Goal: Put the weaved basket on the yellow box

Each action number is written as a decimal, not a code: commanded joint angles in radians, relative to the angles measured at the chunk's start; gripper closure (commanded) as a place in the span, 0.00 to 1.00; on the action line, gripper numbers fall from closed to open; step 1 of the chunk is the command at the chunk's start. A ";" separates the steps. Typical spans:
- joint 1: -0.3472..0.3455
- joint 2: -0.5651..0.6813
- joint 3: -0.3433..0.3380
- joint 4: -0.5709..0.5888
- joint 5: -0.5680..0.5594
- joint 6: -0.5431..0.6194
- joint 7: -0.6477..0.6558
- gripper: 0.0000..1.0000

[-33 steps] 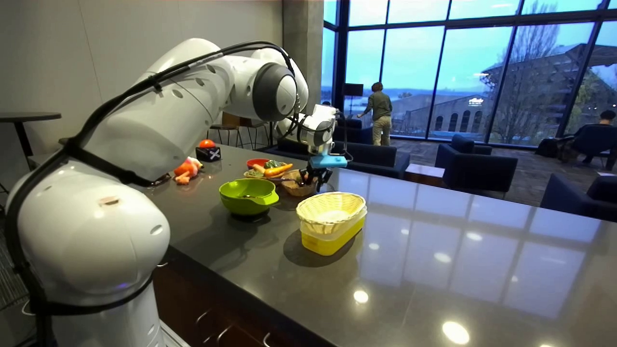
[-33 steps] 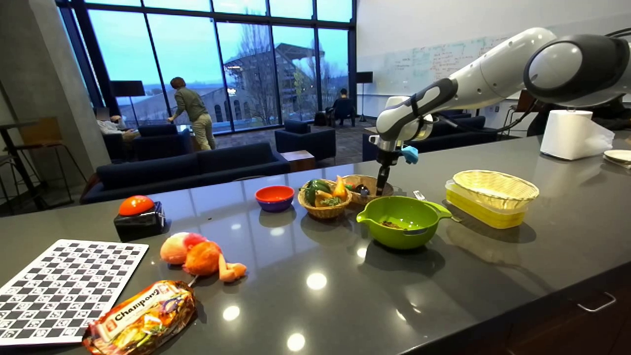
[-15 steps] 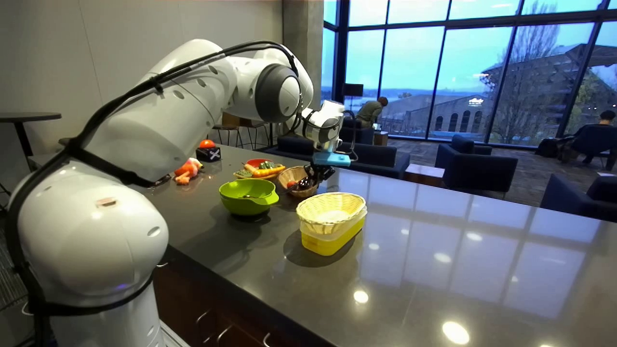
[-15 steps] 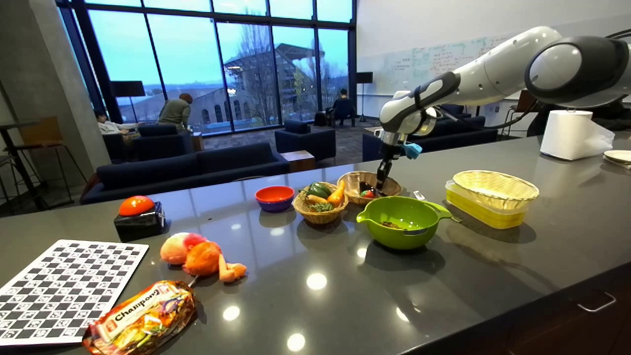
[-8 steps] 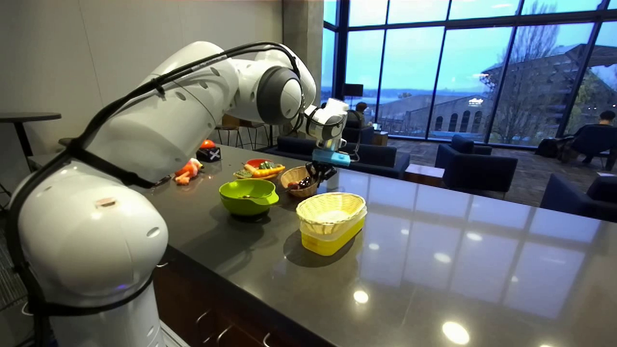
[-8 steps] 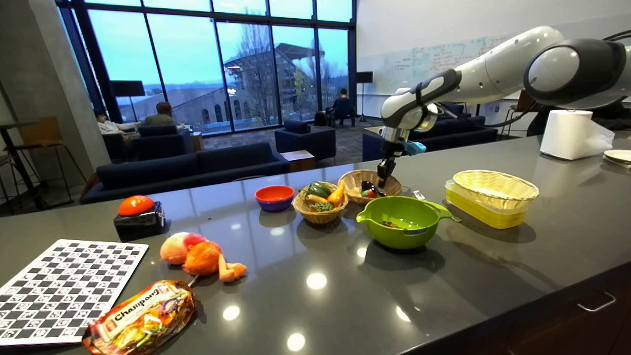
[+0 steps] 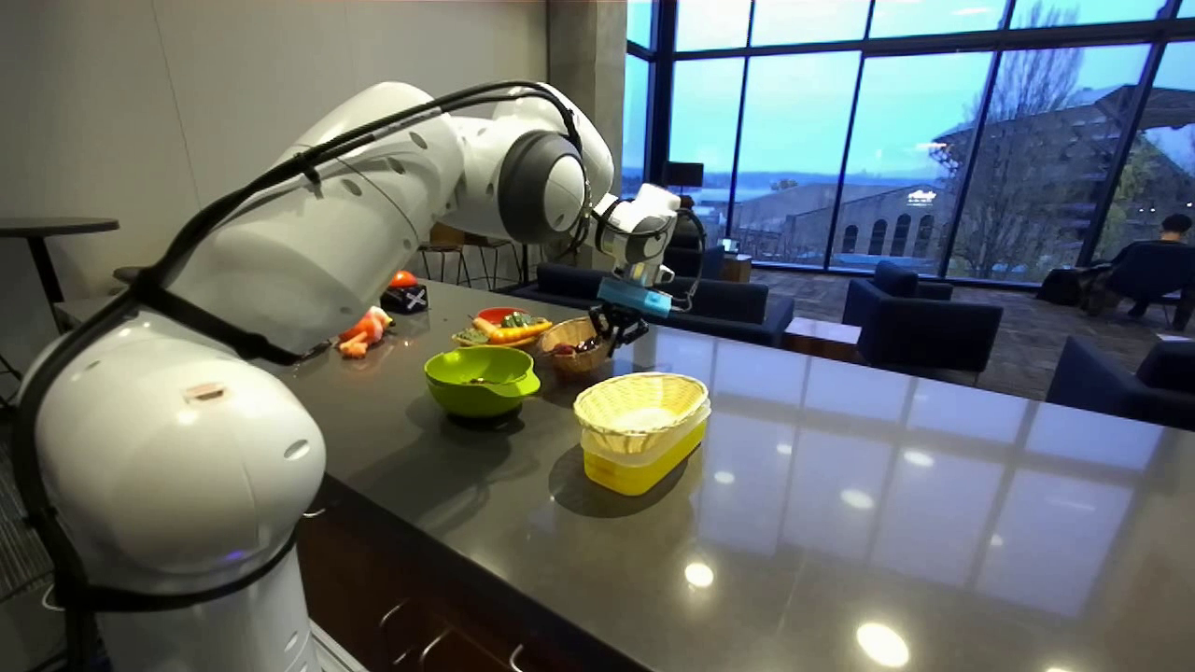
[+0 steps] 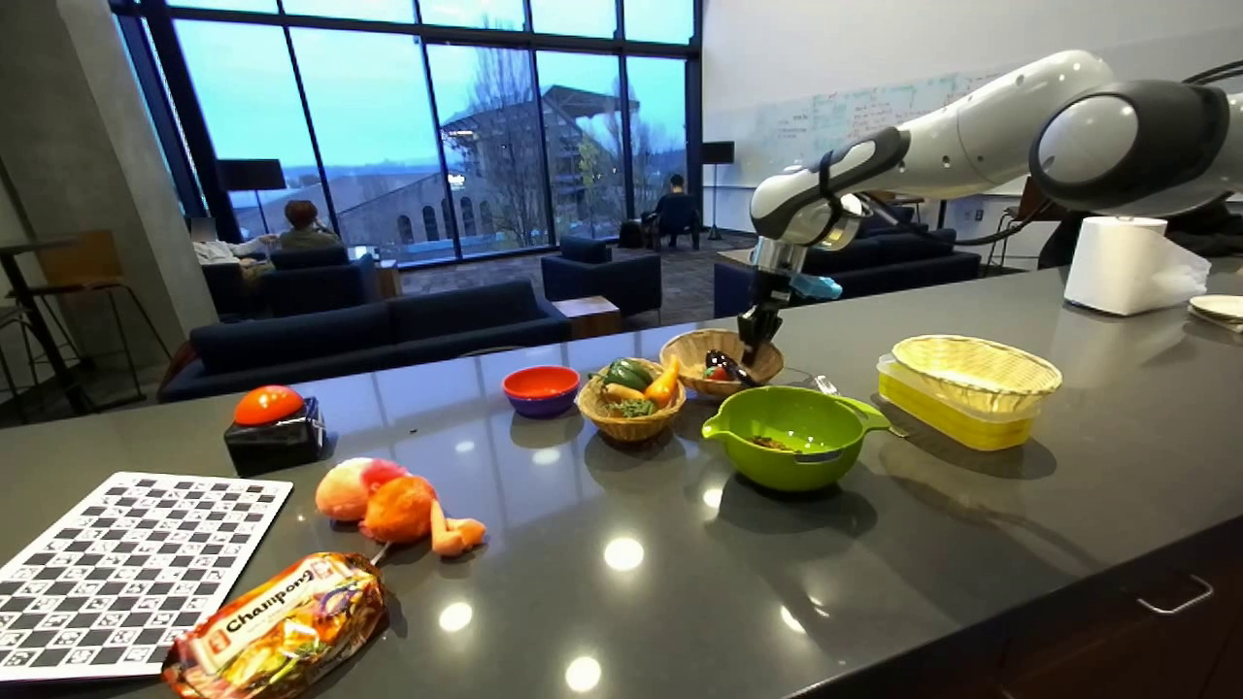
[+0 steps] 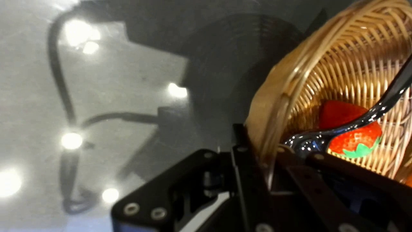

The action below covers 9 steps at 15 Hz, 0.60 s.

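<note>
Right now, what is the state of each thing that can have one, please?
Woven basket: holds strawberry, dark object
Gripper: shut on that basket's rim
Yellow box: upright, cream basket on top
Green bowl: upright, small bits inside
Vegetable basket: upright, filled
Red bowl: upright
Champong packet: lying down, seal unclear
Paper roll: standing

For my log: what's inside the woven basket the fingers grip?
A strawberry and a glossy black object lie in the woven basket. The fingers cover part of it; anything beneath those two is hidden.
</note>
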 commanded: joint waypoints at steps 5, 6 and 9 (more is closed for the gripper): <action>-0.012 0.016 -0.004 0.069 0.037 -0.062 0.087 0.98; -0.015 0.014 -0.007 0.069 0.037 -0.062 0.097 0.98; -0.035 0.009 -0.013 0.069 0.045 -0.065 0.119 0.98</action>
